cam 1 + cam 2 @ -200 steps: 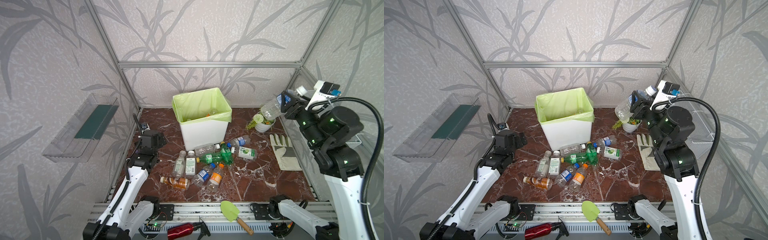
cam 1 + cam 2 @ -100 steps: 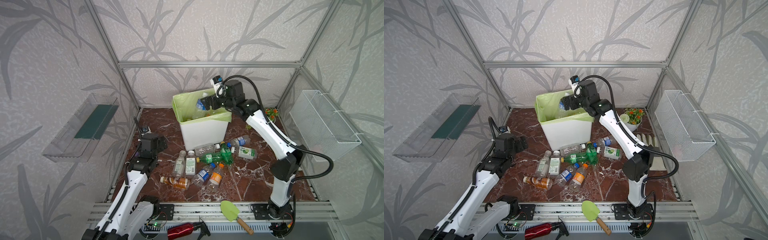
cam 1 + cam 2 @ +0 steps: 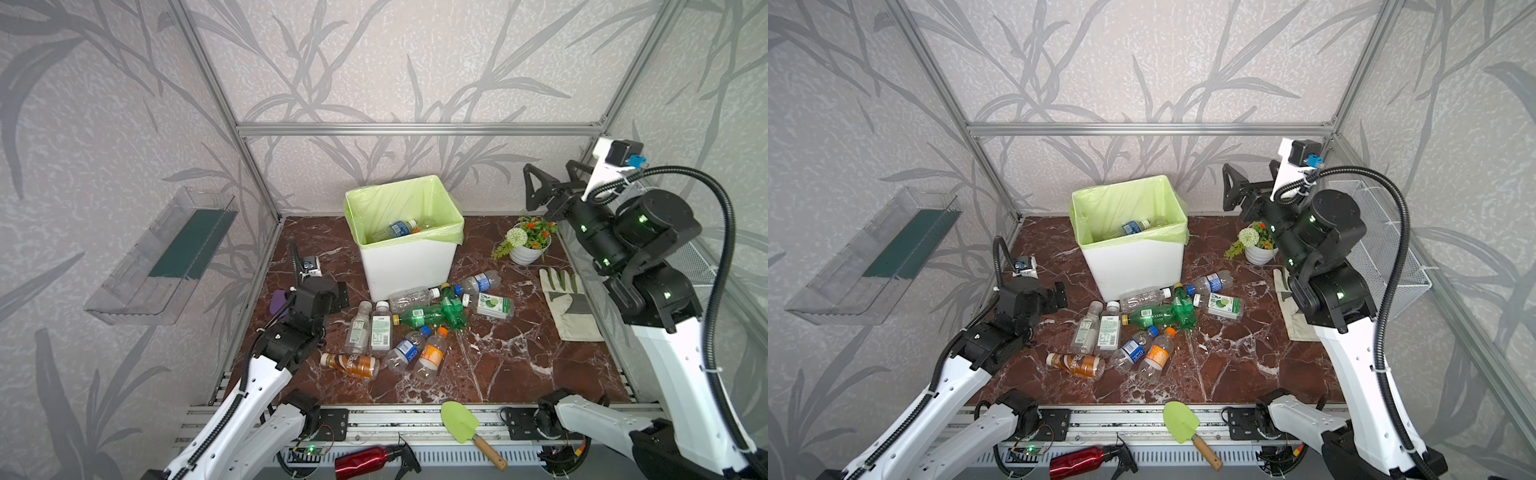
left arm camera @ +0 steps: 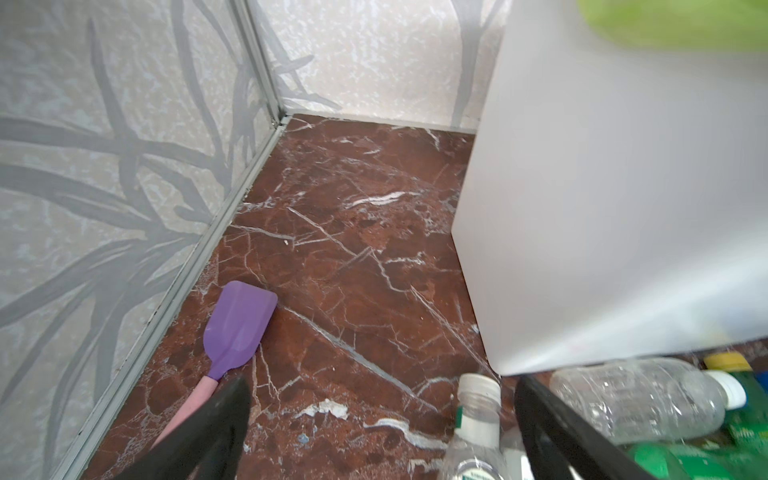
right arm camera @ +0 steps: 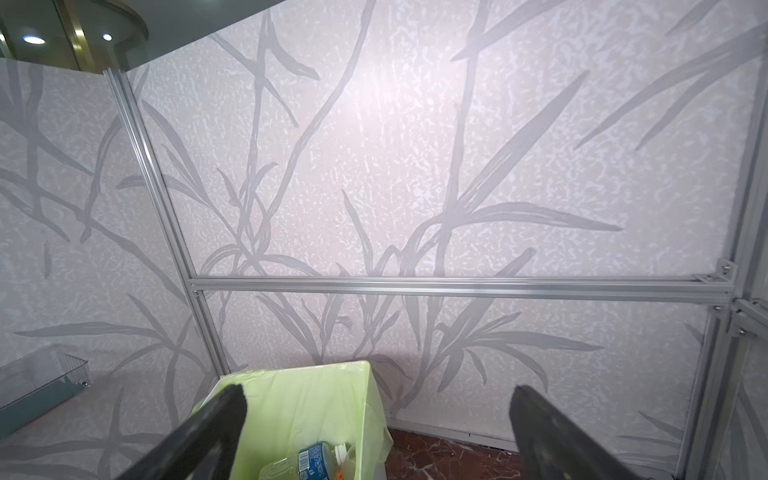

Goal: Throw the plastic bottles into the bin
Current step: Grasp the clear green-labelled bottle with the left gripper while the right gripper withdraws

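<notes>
The white bin (image 3: 409, 266) with its light-green bag stands at the back middle of the marble floor; a blue-labelled plastic bottle (image 3: 397, 228) lies inside, also seen in the right wrist view (image 5: 316, 457). Several plastic bottles (image 3: 381, 330) lie scattered in front of the bin, among them a green one (image 3: 419, 318) and a brown one (image 3: 351, 363). My left gripper (image 3: 338, 293) hangs open low beside them; a clear white-capped bottle (image 4: 478, 399) lies on the floor between its fingers. My right gripper (image 3: 550, 183) is open and empty, high up to the right of the bin (image 5: 299, 399).
A flower pot (image 3: 528, 243), a work glove (image 3: 567, 303) and a wire basket (image 3: 1383, 245) are on the right. A purple spatula (image 4: 241, 324) lies by the left wall under a clear tray (image 3: 166, 253). A green trowel (image 3: 461, 422) and a red spray bottle (image 3: 365, 465) lie at the front rail.
My right arm reached over the bin with a clear bottle, opened and let it go, then swung back up to the right. The bottle now lies in the bin. The left arm barely moved.
</notes>
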You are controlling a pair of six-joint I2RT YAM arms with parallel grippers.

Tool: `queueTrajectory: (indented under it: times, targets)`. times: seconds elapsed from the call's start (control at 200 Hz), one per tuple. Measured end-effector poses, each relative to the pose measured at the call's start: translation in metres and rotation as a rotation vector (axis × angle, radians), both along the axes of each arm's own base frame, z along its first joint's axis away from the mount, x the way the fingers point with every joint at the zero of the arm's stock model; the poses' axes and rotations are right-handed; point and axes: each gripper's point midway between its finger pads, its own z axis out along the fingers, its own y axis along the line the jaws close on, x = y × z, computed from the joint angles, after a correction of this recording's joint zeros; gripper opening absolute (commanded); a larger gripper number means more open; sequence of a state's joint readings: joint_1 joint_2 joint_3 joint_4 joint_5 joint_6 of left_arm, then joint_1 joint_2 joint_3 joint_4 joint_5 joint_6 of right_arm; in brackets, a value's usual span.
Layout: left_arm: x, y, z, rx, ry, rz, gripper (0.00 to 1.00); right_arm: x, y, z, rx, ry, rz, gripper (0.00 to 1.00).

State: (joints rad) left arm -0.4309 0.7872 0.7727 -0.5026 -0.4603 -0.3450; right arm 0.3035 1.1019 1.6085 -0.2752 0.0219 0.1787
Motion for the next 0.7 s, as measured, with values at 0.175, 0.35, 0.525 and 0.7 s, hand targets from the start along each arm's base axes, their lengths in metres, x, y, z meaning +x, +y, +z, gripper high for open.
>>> queueTrajectory:
  times: [0.175,0.35,0.525,0.7]
  targets:
    - [-0.013,-0.008,-0.005,0.001,0.026,-0.021,0.99,0.038,-0.029,-0.114,0.023,0.258,-0.088,0.99]
    - [-0.019,-0.025,-0.037,-0.032,0.162,-0.066,0.98,0.04,-0.053,-0.205,0.076,0.481,-0.152,0.99]
    - [-0.035,-0.057,-0.092,-0.05,0.394,-0.142,0.92,0.027,-0.069,-0.201,0.127,0.463,-0.202,0.99]
    - [-0.05,-0.072,-0.119,-0.11,0.492,-0.176,0.91,0.025,-0.073,-0.198,0.151,0.456,-0.217,0.99]
